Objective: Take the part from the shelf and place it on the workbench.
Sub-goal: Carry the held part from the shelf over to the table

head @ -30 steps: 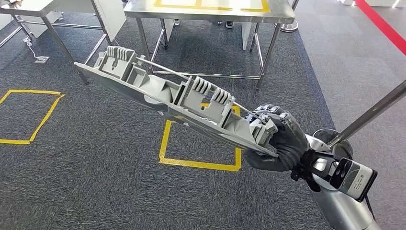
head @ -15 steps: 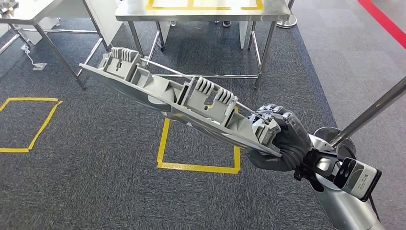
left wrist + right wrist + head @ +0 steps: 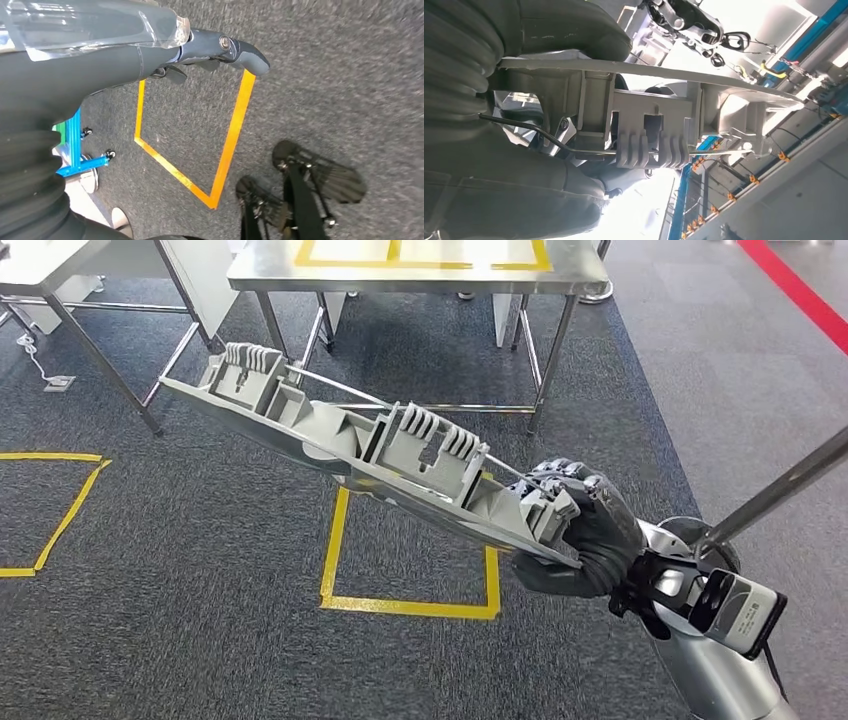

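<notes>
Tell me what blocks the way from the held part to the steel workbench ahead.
Nothing visible does. The right hand holds the part in the air, its far end pointing left past the workbench; between them lies bare carpet with a taped square.

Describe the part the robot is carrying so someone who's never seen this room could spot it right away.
Start at the steel workbench with yellow tape on top, then look down over the grey carpet in front of it. There the right hand grips one end of a long grey plastic part, slanting up to the left. Ribbed clips and a thin metal rod along it set it apart.
</notes>
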Motion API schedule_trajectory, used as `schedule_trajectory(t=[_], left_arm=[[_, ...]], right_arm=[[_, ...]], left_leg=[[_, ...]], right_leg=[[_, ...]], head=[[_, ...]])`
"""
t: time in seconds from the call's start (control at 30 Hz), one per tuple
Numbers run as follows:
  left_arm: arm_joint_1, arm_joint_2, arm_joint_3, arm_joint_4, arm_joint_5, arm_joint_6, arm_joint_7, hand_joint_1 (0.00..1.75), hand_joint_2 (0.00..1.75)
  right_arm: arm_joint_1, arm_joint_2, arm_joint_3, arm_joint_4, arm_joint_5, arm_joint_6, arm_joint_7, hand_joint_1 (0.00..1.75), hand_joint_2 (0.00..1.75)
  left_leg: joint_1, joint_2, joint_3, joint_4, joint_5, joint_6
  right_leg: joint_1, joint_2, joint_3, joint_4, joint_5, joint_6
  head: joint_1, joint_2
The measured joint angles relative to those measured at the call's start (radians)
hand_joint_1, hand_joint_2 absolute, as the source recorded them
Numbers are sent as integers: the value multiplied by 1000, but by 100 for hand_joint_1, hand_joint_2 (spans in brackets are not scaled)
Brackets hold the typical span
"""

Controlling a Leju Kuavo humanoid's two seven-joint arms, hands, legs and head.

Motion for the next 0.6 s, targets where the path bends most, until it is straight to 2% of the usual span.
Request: schedule_trajectory(t=[0.03, 0.1, 0.13, 0.17, 0.2, 0.23, 0.27, 0.3, 0.33, 0.37, 0.47, 0.5, 0.53, 0.6], left_arm=[[0, 0, 0, 0, -1, 0, 0, 0, 175], [1, -1, 0, 0, -1, 0, 0, 0, 175], [1, -1, 0, 0, -2, 0, 0, 0, 175], [2, -1, 0, 0, -2, 0, 0, 0, 175], [2, -2, 0, 0, -2, 0, 0, 0, 175], [3, -2, 0, 0, -2, 0, 0, 0, 175], [3, -2, 0, 0, -2, 0, 0, 0, 175], [3, -2, 0, 0, -2, 0, 0, 0, 175], [2, -2, 0, 0, -2, 0, 1, 0, 175], [2, -1, 0, 0, -2, 0, 1, 0, 175], [-1, -1, 0, 0, -3, -1, 1, 0, 175], [-3, -2, 0, 0, -3, -1, 1, 0, 175], [-4, -3, 0, 0, -3, -1, 1, 0, 175], [-3, -4, 0, 0, -4, -1, 1, 0, 175]], right_arm=[[0, 1, 0, -1, 2, 0, 0, 175, 175], [4, 3, 0, -2, 5, 0, 0, 175, 175], [8, 4, 0, -2, 6, 0, 0, 175, 175], [11, 4, 0, -2, 7, 0, 0, 175, 175], [13, 4, 0, -2, 7, 0, 0, 175, 175], [14, 4, 0, -2, 7, 0, 1, 175, 175], [14, 4, 0, -2, 7, 0, 1, 175, 175], [15, 5, 0, -2, 7, 1, 2, 175, 175], [16, 6, -1, -3, 7, 2, 3, 175, 175], [18, 7, -2, -4, 7, 2, 4, 175, 175], [17, 8, -8, -10, 7, 5, 6, 175, 175], [17, 8, -10, -12, 7, 5, 6, 175, 175], [17, 8, -13, -13, 7, 6, 5, 175, 175], [19, 9, -17, -13, 6, 6, 2, 175, 175]], left_leg=[[2, 0, 10, -3, -6, 4], [2, -1, 29, -4, -24, 8], [2, -1, 40, -4, -34, 8], [2, -3, 54, -4, -46, 7], [3, -4, 70, -4, -58, 5], [4, -5, 88, -4, -71, 2], [4, -5, 104, -4, -85, -2], [3, -6, 119, -3, -99, -7], [2, -5, 128, -3, -113, -14], [1, -4, 139, -2, -123, -21], [3, 1, 151, 21, -129, -37], [4, 1, 133, 54, -129, -41], [4, 2, 99, 108, -137, -45], [5, 1, 7, 232, -181, -51]], right_leg=[[-1, -2, -33, 54, -12, 4], [-1, -3, -123, 178, -55, 12], [-2, -3, -163, 217, -76, 15], [-2, -3, -189, 226, -83, 17], [-2, -4, -198, 202, -68, 17], [-3, -5, -194, 150, -30, 15], [-3, -9, -186, 83, 33, 12], [-2, -14, -177, 30, 83, 7], [0, -18, -169, -5, 120, 1], [2, -20, -164, -21, 138, -6], [3, -13, -134, -26, 122, -29], [1, -12, -121, -28, 115, -35], [0, -11, -109, -30, 107, -40], [1, -9, -91, -31, 88, -46]], head=[[0, 0], [1, 0], [0, 0], [1, 0], [1, 0], [1, 0], [1, 0], [1, 0], [2, 0], [2, 0], [0, 0], [-2, 0], [-4, 0], [-7, 0]])
